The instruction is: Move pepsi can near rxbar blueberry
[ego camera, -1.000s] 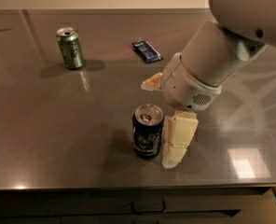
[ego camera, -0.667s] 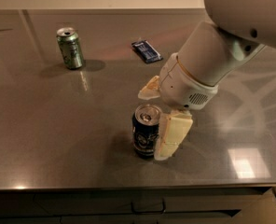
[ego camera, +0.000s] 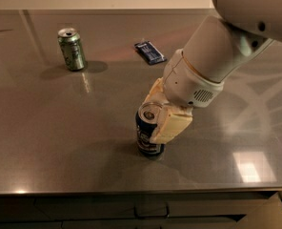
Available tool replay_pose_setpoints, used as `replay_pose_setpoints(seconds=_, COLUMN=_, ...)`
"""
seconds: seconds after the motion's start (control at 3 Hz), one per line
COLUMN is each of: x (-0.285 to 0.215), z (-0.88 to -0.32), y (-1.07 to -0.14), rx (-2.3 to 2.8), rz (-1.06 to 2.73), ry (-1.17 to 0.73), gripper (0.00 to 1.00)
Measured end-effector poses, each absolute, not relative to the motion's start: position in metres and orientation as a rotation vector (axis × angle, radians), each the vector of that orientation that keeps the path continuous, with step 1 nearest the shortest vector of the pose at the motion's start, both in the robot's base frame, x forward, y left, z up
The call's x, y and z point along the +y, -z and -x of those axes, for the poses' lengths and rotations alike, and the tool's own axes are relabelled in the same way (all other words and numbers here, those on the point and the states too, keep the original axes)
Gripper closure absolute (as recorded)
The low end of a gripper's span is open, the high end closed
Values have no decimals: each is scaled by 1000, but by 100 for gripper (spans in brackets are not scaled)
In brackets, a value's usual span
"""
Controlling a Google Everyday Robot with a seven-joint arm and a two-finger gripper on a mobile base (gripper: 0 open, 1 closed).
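The gripper (ego camera: pixel 154 114) has moved in from beside the pepsi can (ego camera: pixel 144 138) and now straddles it; clamped or not, I cannot tell. The rxbar blueberry (ego camera: pixel 150 52) lies well apart, so the carry is yet to come.

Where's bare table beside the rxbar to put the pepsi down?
Bare table lies between the green can and the rxbar, and in front of the rxbar toward the pepsi can. Right of the rxbar the arm crowds it. The gripper is at the pepsi can.

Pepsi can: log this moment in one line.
gripper: at pepsi can, upper part | pepsi can: upright | snack bar: farther back, apart
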State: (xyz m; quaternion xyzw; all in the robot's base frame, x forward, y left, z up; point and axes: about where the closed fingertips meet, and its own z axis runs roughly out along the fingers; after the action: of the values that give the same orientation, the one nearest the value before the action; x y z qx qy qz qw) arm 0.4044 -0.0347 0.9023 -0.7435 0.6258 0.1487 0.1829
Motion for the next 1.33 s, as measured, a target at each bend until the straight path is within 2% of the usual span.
replay_pose_setpoints(seconds=0.33, x=-43, z=-421, y=-920, rx=1790, rz=2032, ry=-398, gripper=91)
replay_pose_setpoints(seconds=0.67, x=-52, z=-443, y=-944, rx=1809, rz=1953, ry=-363, gripper=100)
replay_pose_setpoints(seconds=1.33, x=-67, z=-513, y=-976, rx=1898, rz=1773, ry=-281, gripper=100)
